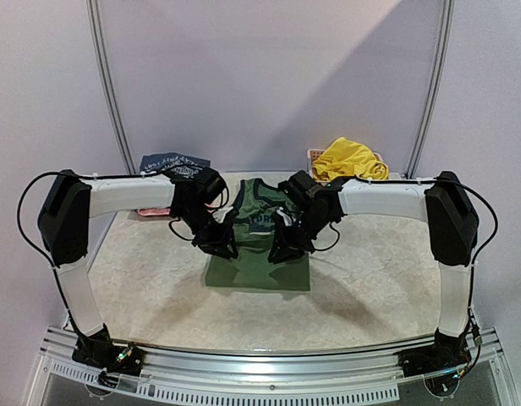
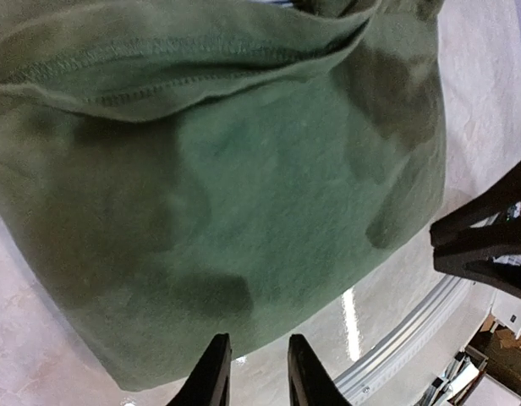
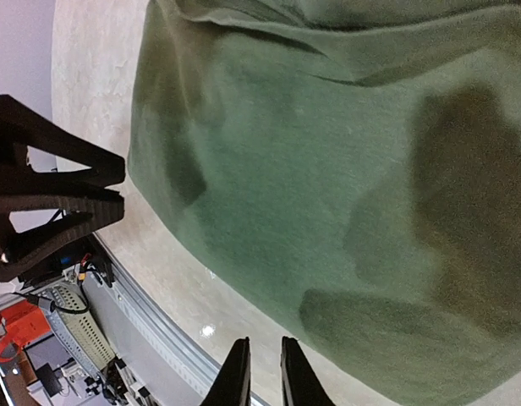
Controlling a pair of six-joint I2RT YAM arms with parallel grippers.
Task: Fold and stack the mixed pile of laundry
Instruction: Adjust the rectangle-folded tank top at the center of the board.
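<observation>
Now, step: folding the shirt (image 1: 259,245), which lies flat mid-table, hem folded up across its middle, between the two arms
Left gripper (image 2: 254,372): over the shirt's left side, fingers a narrow slit apart, nothing between them
Right gripper (image 3: 260,372): over the right side, nearly closed, holding nothing
Doing it well: probably pinch both side edges level with each other and carry them across together — uneven lifts would skew the crease
Shorts (image 1: 349,158): yellow, heaped far right on a pink basket (image 1: 315,156)
Dark garment (image 1: 173,164): far left
Table (image 1: 387,279): pale, mottled, smooth — cloth should slide
Room: plain lilac walls
</observation>
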